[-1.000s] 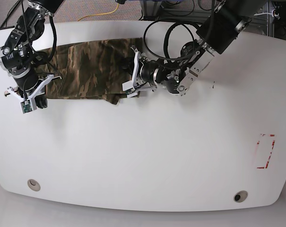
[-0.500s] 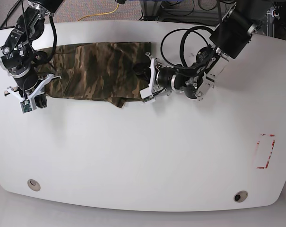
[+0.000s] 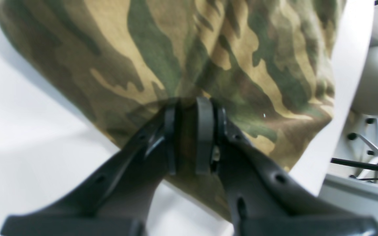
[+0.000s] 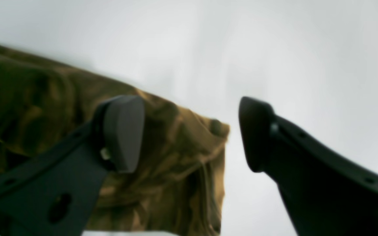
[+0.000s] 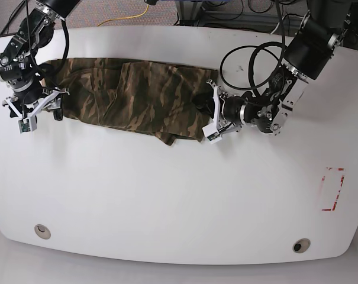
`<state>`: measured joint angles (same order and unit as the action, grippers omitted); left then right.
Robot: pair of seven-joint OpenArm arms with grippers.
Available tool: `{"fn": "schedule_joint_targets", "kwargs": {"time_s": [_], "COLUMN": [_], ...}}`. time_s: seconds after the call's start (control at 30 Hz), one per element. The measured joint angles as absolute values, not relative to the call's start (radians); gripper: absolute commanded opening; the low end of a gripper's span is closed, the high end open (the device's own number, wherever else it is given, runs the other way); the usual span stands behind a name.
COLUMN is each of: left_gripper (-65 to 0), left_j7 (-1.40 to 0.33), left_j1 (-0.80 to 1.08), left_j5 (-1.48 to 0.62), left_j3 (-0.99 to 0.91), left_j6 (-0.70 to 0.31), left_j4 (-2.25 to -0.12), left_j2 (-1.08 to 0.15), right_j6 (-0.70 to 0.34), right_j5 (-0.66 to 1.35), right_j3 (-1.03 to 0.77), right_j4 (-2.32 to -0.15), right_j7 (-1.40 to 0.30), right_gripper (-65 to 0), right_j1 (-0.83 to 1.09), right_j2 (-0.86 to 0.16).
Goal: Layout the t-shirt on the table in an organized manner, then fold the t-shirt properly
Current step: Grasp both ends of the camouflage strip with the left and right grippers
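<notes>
Table [image 5: 167, 195] white, red outline mark [image 5: 331, 189] at right edge
T-shirt [image 5: 137, 97] in upper left of frame, now stretched wider along far edge than half second ago, right end pulled further right
Left gripper [image 3: 189, 137] pinching t-shirt's right edge, shifted right
Right gripper [image 4: 189, 134] at t-shirt's left end, previously pressed together, now spread, holding nothing

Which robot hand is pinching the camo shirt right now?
The left gripper: its jaws are shut on a fold of the t-shirt. The right gripper stands open, holding nothing.
</notes>
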<state>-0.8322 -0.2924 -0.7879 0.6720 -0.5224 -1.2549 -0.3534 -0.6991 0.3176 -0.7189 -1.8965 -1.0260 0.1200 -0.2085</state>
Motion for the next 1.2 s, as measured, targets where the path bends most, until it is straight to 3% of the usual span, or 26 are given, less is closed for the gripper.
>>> {"fn": "schedule_joint_targets", "kwargs": {"time_s": [0.23,0.4,0.7,1.2], "left_gripper": [-57.6,-57.6,-57.6,-57.8], "left_j7": [-0.824,-0.822,-0.826,-0.825], "left_j1": [-0.294,-0.294,-0.281,-0.251], "left_j5": [-0.792,-0.792,-0.766,-0.777], "left_j3": [0.67,0.669,0.668,0.633], "left_j6": [-0.522,-0.522,-0.516,-0.514], "left_j4": [-1.257,-1.259,-1.307,-1.318], "left_j2": [-0.375,-0.385,-0.418,-0.437], "right_j6": [-0.7,-0.699,-0.698,-0.696], "right_j5": [0.432,0.572,0.896,1.102], "right_j3": [-0.727,-0.725,-0.725,-0.72], "right_j4": [-1.853,-1.705,-1.417,-1.144], "right_j7": [-1.065,-1.169,-1.2,-1.197], "right_gripper": [-8.6,-4.8,-4.9,-4.9], "right_j1": [0.091,0.059,0.059,0.067], "right_j2": [-0.222,-0.287,-0.405,-0.543]}}
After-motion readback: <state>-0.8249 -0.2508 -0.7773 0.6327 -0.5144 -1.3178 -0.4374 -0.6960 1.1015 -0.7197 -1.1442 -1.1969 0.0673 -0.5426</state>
